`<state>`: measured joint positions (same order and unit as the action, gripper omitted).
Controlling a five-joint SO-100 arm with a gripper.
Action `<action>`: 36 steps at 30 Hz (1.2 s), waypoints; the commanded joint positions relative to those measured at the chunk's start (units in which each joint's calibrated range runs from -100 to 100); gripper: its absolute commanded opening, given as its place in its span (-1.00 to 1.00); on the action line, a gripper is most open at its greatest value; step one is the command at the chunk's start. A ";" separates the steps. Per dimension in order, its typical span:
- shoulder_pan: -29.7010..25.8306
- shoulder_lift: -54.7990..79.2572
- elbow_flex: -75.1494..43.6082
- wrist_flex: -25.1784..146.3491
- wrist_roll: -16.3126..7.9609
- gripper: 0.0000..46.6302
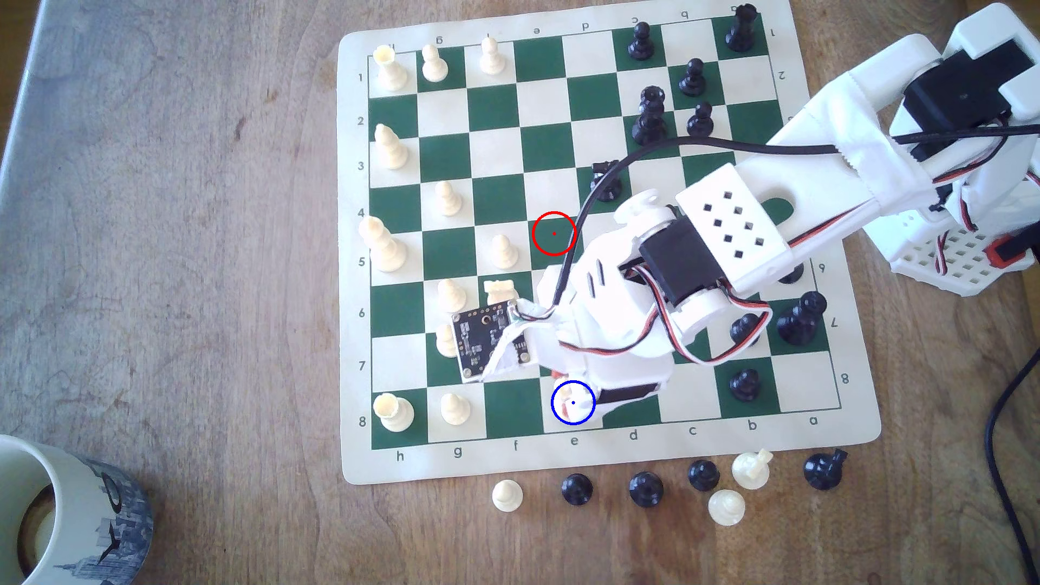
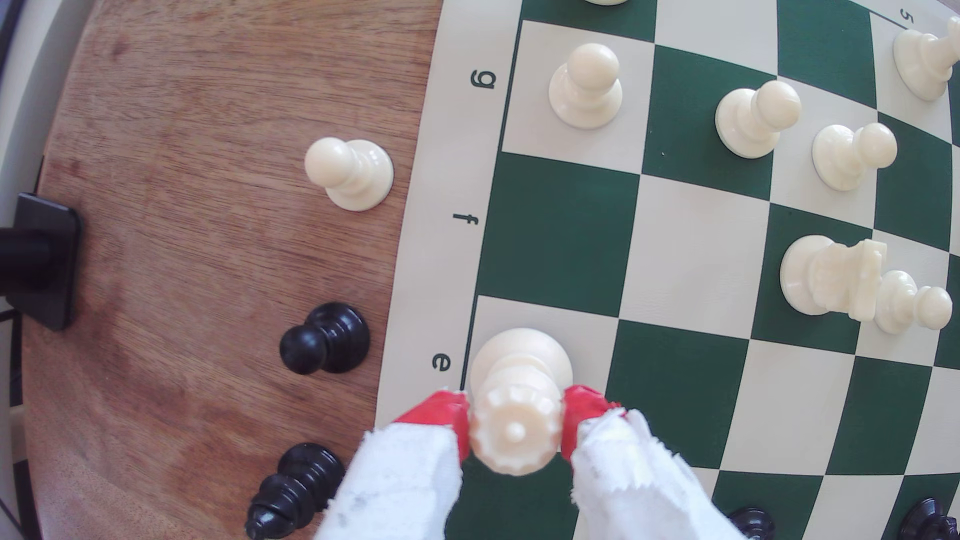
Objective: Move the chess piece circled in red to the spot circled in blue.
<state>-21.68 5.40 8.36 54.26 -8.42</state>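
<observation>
Two red fingertips (image 2: 582, 410) of your hand (image 2: 515, 426) clamp the crown of the cream queen (image 2: 517, 394), whose base sits on the cream corner-row square by the letter e, inside the blue ring (image 1: 573, 402). The red ring (image 1: 554, 233) marks a bare green square.

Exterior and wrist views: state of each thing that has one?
Gripper: shut on the crowned piece, red-tipped fingers at its crown.
Cream-white crowned chess piece: upright, base on the cream e-file edge square.
Blue-ringed cream square: occupied by that piece.
Red-ringed green square: vacant.
Cream knight: standing upright.
</observation>
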 commanded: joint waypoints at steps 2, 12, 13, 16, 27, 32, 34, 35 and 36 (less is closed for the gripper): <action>0.29 -0.82 -5.19 -1.68 0.10 -0.99; 0.99 -1.16 -4.37 -0.54 0.39 -0.99; 0.99 -1.16 -4.37 -0.29 0.44 -0.99; 1.07 -1.16 -3.83 0.20 0.59 -0.99; 0.52 -1.16 -2.29 0.36 0.59 -0.99; 0.29 -0.82 0.34 -1.27 0.59 -0.99; 0.29 -0.82 0.53 -1.36 0.59 -0.99; 0.29 -0.91 0.53 -1.36 0.59 -0.99; 0.29 -0.99 0.53 -1.36 0.59 -0.99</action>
<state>-21.24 6.24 9.62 53.55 -7.94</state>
